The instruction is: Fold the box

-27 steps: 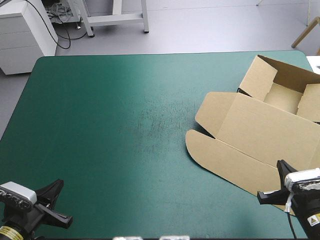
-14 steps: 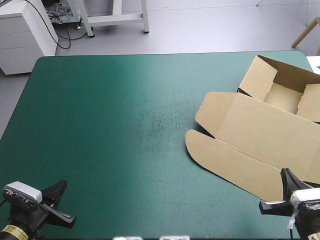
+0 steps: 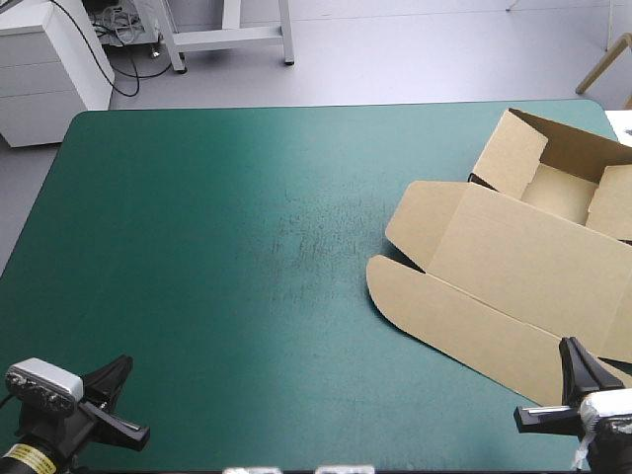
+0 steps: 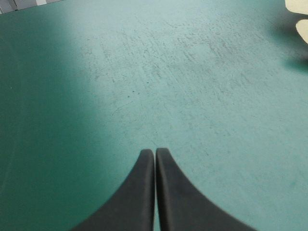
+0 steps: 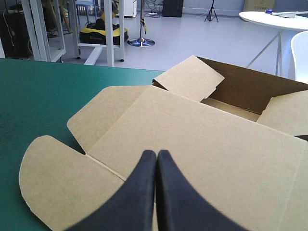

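**High view: box at right of frame, both grippers closed and empty**

The box point(image 3: 523, 257) lies at the right of the frame on the cover point(image 3: 247, 247). Its tray point(image 3: 563, 188) stands with walls raised at upper right, and the lid point(image 3: 513, 267) lies flat toward the lower right. The left gripper point(image 4: 154, 151), at lower left, has its fingers pressed together over bare cover, well apart from the box. The right gripper point(image 5: 156, 153), at lower right, also has its fingers together and holds nothing, and it sits at the lid's near edge.

Risks: closed fingers can only push, so a nudge on the lid would likely slide the unbraced box toward the table's right edge. The raised walls may spring open if they are not tucked. The rounded flap point(image 3: 415, 296) could buckle under a skewed lift.
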`<action>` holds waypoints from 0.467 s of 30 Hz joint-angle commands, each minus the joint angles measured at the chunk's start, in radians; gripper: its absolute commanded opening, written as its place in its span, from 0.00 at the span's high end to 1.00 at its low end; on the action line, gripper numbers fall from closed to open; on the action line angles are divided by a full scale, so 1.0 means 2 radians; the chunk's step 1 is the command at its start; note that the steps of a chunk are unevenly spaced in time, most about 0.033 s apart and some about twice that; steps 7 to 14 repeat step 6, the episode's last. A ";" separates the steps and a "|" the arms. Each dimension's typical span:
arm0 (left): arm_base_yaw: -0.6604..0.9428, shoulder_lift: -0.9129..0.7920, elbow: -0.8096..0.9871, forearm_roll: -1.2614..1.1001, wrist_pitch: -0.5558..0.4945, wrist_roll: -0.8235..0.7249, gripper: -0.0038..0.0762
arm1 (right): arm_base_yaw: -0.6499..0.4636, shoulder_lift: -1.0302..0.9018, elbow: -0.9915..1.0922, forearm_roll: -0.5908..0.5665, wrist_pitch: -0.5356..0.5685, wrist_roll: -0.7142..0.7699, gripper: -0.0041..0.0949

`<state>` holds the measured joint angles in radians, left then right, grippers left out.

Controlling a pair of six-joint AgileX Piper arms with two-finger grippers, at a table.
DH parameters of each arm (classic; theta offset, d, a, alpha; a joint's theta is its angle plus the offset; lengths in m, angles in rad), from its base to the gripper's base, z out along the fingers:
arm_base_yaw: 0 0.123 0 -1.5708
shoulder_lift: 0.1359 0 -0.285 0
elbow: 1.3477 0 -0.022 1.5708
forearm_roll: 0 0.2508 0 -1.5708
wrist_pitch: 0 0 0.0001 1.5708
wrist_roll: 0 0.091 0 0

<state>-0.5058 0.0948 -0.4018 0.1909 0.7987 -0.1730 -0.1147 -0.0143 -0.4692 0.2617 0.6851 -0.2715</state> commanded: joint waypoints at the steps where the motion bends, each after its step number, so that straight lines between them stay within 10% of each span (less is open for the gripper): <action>1: -0.001 0.006 -0.012 0.003 -0.034 -0.003 0.96 | 0.001 -0.010 -0.011 0.000 -0.038 0.000 0.98; 14: -0.001 0.006 -0.012 0.003 -0.034 -0.006 0.96 | 0.001 -0.010 -0.011 0.000 -0.038 0.000 0.98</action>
